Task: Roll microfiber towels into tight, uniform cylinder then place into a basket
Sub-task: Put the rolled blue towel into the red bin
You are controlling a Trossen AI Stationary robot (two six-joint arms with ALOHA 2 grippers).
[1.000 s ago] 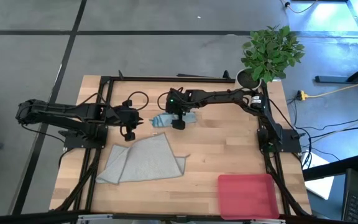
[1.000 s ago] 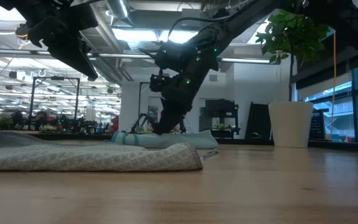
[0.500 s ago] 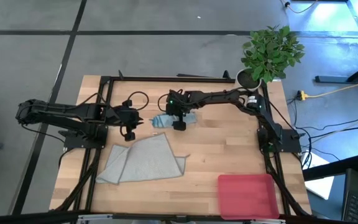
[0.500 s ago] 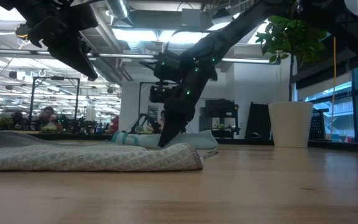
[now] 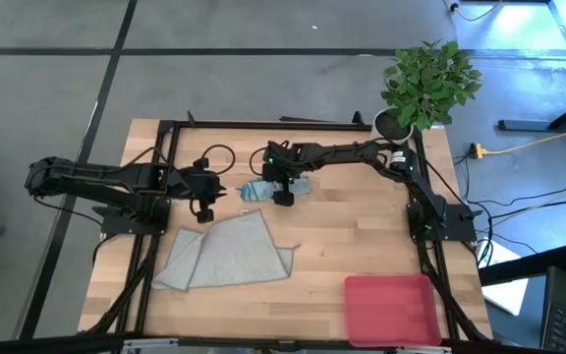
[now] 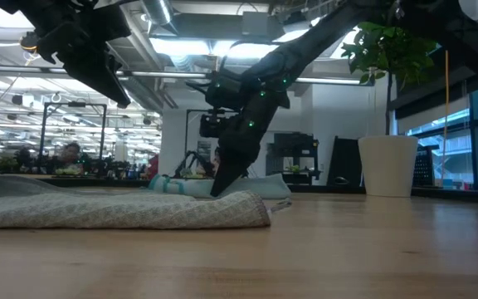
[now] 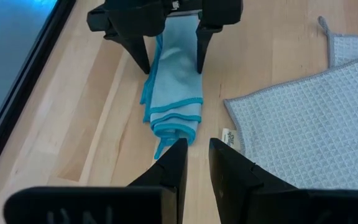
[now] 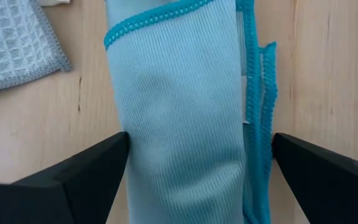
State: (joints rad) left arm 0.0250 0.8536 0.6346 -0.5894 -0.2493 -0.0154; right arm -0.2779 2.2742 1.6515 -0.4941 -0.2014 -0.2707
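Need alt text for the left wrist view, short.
A rolled light blue towel lies on the wooden table, with the right pincer open astride its far end. The left pincer points at its near end, fingers nearly together; a grey waffle towel lies beside it.

Light wood bench (image 5: 312, 256) is seen from above. Potted plant (image 5: 428, 84) is set at its far right corner, in a white pot (image 6: 386, 165). Yellow cable (image 5: 529, 143) is laid on the floor beyond.

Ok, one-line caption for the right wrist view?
Open right gripper straddling the rolled blue towel on the table.
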